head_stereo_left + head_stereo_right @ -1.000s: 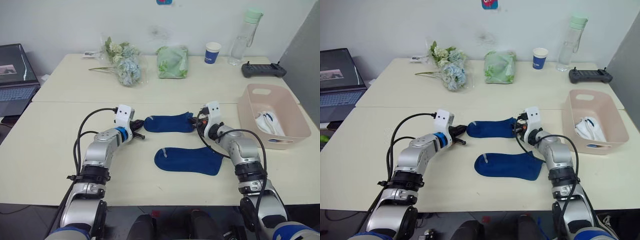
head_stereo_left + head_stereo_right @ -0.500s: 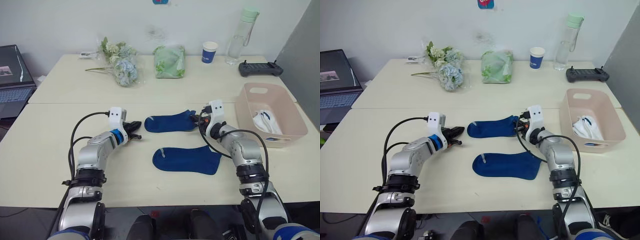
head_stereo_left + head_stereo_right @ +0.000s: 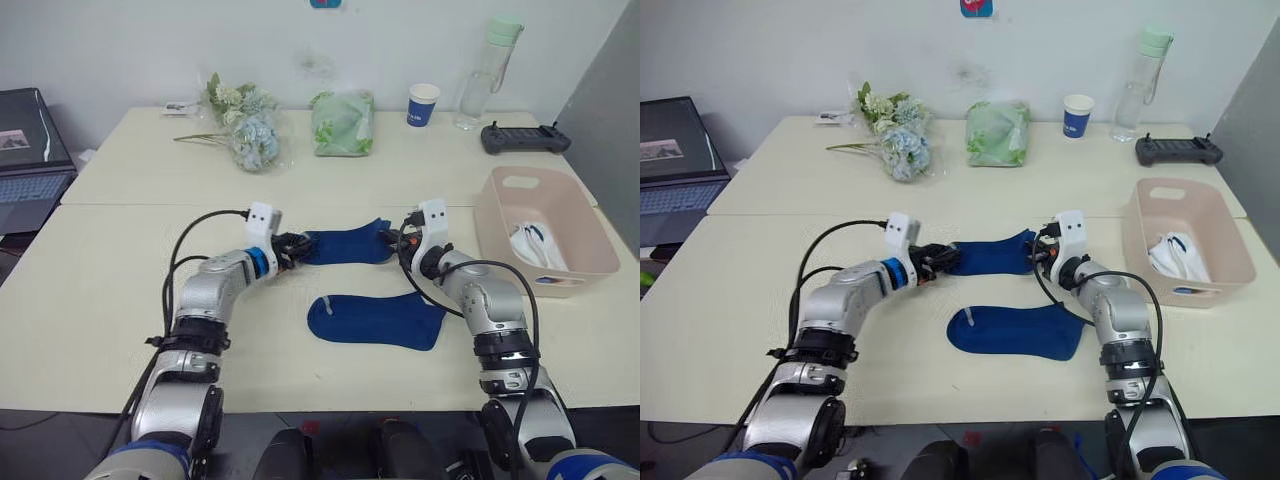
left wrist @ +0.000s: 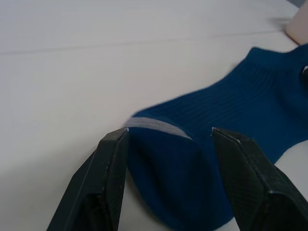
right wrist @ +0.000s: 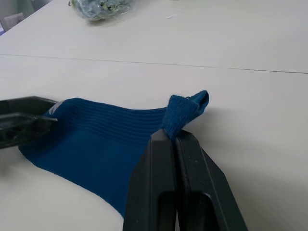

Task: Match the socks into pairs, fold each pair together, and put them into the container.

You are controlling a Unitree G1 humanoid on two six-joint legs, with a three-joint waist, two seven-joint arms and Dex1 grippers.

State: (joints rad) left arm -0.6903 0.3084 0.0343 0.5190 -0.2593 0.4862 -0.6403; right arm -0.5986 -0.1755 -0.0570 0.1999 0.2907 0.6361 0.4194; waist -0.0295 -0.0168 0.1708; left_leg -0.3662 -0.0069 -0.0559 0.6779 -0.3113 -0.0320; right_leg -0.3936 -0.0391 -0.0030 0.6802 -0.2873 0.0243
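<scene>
At mid-table, my right gripper (image 5: 174,134) pinches the far navy sock's (image 3: 345,245) cuff while my left gripper (image 4: 168,137), spread wide, straddles its toe.

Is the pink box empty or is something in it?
Not empty. The pink box holds a white sock bundle with dark trim, lying toward its front left.

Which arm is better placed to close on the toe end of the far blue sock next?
The left. Its gripper is open with the far sock's toe end between its fingers, while the right gripper is already pinching that sock's cuff.
</scene>
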